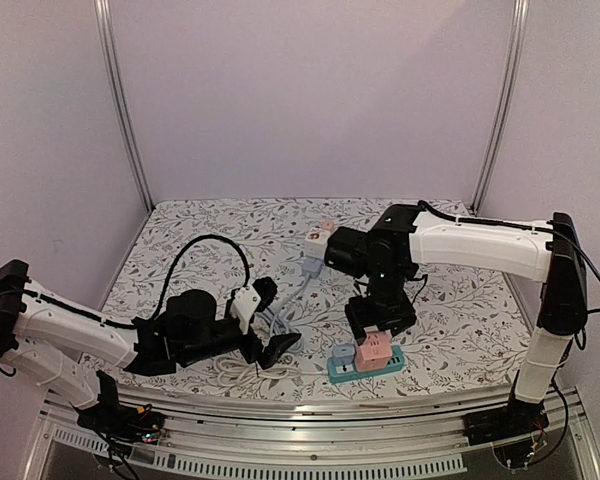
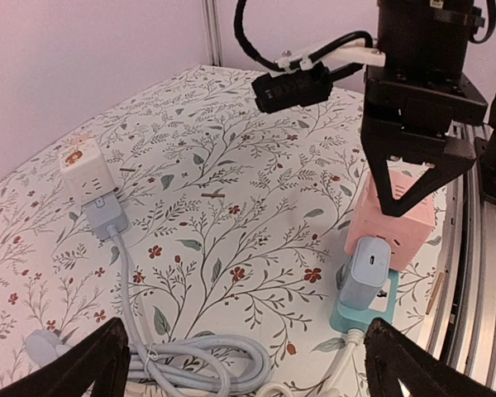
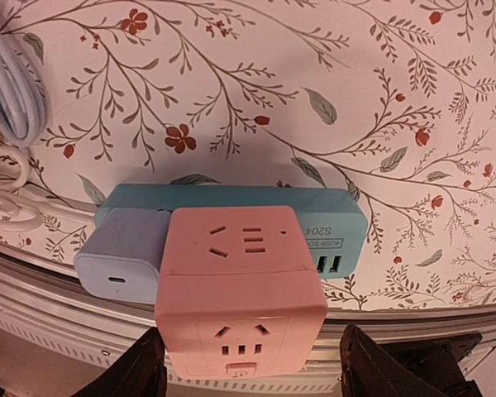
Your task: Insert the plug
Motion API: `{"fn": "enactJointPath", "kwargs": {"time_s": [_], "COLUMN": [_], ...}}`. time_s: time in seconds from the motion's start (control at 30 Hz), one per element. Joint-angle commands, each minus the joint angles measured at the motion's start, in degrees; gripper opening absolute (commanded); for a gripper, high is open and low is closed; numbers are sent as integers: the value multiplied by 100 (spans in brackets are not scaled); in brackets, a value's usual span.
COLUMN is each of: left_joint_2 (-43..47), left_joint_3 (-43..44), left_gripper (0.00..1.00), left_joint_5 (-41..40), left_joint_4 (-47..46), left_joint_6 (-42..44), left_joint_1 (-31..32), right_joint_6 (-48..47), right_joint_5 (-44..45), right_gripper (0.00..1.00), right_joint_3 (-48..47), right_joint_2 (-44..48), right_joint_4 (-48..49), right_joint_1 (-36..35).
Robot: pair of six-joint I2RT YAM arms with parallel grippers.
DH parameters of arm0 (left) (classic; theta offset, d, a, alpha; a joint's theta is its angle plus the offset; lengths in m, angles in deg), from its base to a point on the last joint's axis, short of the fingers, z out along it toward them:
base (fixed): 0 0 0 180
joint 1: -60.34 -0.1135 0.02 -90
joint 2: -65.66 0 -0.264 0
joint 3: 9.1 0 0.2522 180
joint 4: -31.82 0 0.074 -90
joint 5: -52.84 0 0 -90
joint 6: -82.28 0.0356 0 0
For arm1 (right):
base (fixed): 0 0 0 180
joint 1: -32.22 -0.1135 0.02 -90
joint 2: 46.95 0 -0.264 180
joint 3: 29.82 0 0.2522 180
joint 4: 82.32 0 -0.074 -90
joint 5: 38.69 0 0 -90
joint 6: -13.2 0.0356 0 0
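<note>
The plug is a pink cube (image 3: 240,281) with sockets on its faces. It stands on a teal power strip (image 3: 314,211) beside a pale blue charger (image 3: 120,256) near the table's front edge. My right gripper (image 3: 248,372) hangs over the pink cube (image 1: 373,350), open. Its left finger (image 3: 136,372) is close to the cube's side, and its right finger (image 3: 380,364) stands off with a gap. My left gripper (image 2: 244,368) is wide open above a coiled grey cable (image 2: 198,356), holding nothing, left of the strip (image 2: 360,318).
A white cube socket (image 2: 83,165) with a grey-blue plug in it lies farther back on the flowered cloth. A white cord runs from the strip toward the cable coil. A metal rail (image 1: 310,420) borders the near edge, just in front of the strip.
</note>
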Motion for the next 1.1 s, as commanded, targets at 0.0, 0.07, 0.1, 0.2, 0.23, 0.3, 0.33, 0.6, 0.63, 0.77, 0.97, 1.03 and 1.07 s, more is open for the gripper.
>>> {"fn": "enactJointPath", "kwargs": {"time_s": [0.0,0.07,0.1,0.2,0.23,0.3,0.33,0.6,0.63,0.77,0.97,1.03,1.07], "left_joint_2": [17,9,9,0,-6,-6,-9,-27,-29,-27,-9,6,15], "left_joint_3": [-73,-73,-74,-74,-73,-65,-66,-65,-58,-65,-74,-80,-83], "left_gripper": [98,98,98,98,98,98,98,98,98,98,98,98,98], "left_joint_5": [33,34,36,28,31,31,30,19,24,13,15,8,3], "left_joint_4": [-116,-125,-125,-125,-125,-125,-125,-123,-125,-125,-125,-117,-116], "left_joint_6": [27,26,25,26,35,32,32,53,62,59,61,63,58], "left_joint_1": [-68,-68,-68,-68,-68,-68,-68,-68,-68,-68,-68,-68,-63], "right_joint_6": [-112,-124,-133,-119,-113,-124,-123,-179,-179,-179,-161,-148,-138], "right_joint_5": [489,456,435,333,290,195,135,93,93,91,-226,-215,-219], "right_gripper": [68,62,59,52,51,46,43,32,32,32,31,31,31], "right_joint_3": [-142,-101,-70,34,69,142,168,206,214,308,498,542,560], "right_joint_2": [402,461,503,527,509,482,453,181,157,102,-16,-70,-104], "right_joint_4": [-274,-238,-212,-130,-92,33,86,208,220,324,568,579,586], "right_joint_1": [-32,-38,-35,-32,-32,-42,-41,-139,-138,-137,-151,-156,-163]}}
